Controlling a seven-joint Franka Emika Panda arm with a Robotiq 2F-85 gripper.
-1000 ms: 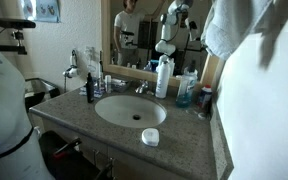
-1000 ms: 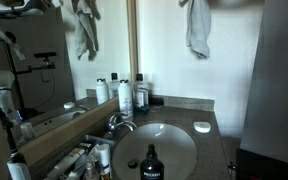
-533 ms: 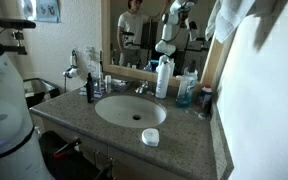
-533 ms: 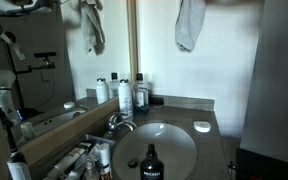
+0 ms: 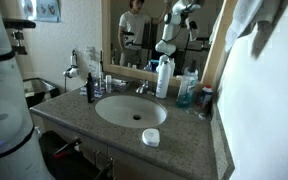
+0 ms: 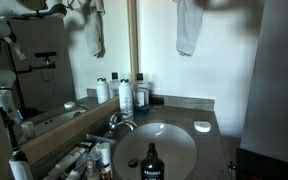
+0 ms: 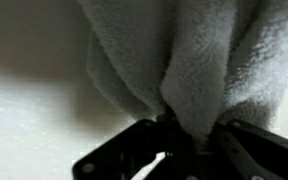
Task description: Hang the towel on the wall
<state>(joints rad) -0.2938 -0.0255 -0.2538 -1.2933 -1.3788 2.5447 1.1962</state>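
In both exterior views the towel (image 6: pixel 189 28) is up high, well above the sink (image 6: pixel 156 150) and the counter (image 6: pixel 220 142); in an exterior view it hangs as a long pale drape against the wall (image 6: pixel 224 75), just beside the wooden mirror frame (image 6: pixel 132 40), and its upper end runs off the top of the picture, so what carries it there is not shown; in an exterior view the towel (image 5: pixel 246 14) is only a light bunch at the top edge, close to the wall (image 5: pixel 269 110); the wrist view settles the hold: the gripper (image 7: pixel 191 140) has its fingers pressed in on a thick fold of the towel (image 7: pixel 174 50), pinching the cloth between them; the step in hand looks like the placing itself, the cloth lifted to the wall but not yet let go; no hook or rail can be made out in any view; the next move probably calls for laying the pinched fold over whatever peg is there and spreading the fingers only once the cloth is caught, since a slack terry fold freed too soon could slide down toward the bottles (image 6: pixel 126 95)
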